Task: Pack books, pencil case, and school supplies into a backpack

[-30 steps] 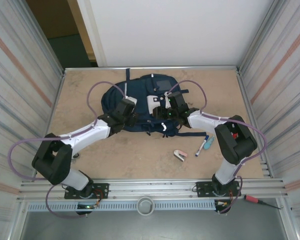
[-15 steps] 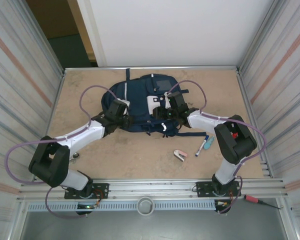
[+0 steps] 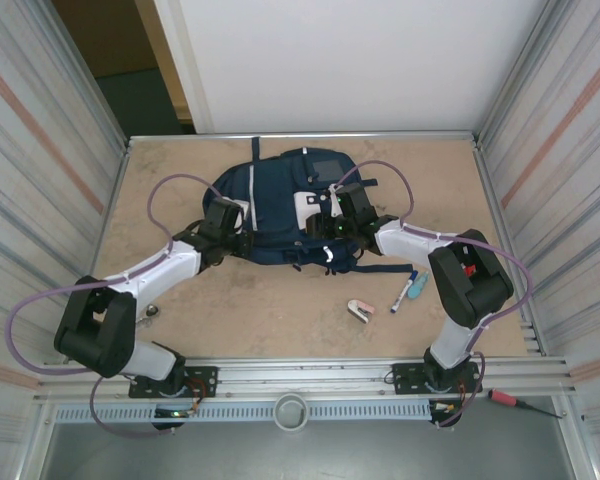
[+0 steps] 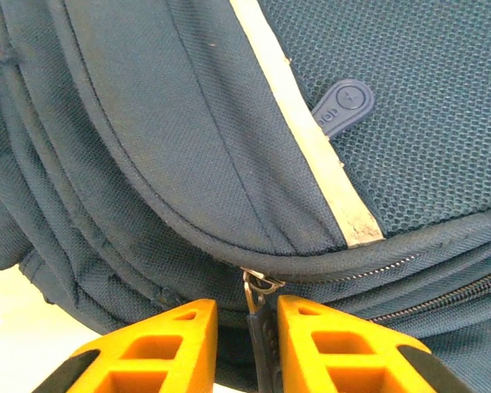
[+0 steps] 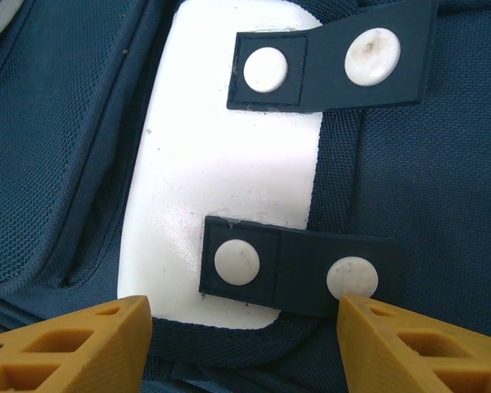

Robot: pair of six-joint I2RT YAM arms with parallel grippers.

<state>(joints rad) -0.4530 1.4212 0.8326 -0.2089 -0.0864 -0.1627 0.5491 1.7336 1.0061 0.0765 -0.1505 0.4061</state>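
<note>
The navy backpack (image 3: 270, 205) lies flat at the back middle of the table. My left gripper (image 3: 230, 218) sits at its near left edge. In the left wrist view the left gripper (image 4: 247, 307) stands narrowly open around a dark zipper pull (image 4: 262, 336), which rests against the right finger with a gap on the left. My right gripper (image 3: 330, 218) hovers open over the backpack's white patch (image 5: 229, 164), its fingers (image 5: 82, 336) wide apart. The marker pen (image 3: 404, 292), the teal item (image 3: 416, 288) and the pink-and-white item (image 3: 360, 311) lie on the table at the right. The books and pencil case are out of view.
Striped curtains close in the table on the left and right. A red-handled screwdriver (image 3: 505, 399) lies on the front rail at the right. A rubber zipper tab (image 4: 344, 105) sits on the backpack's mesh panel.
My left arm has slid left along the backpack's near edge, and its jaws have narrowed around the zipper pull. The right arm has not moved.
</note>
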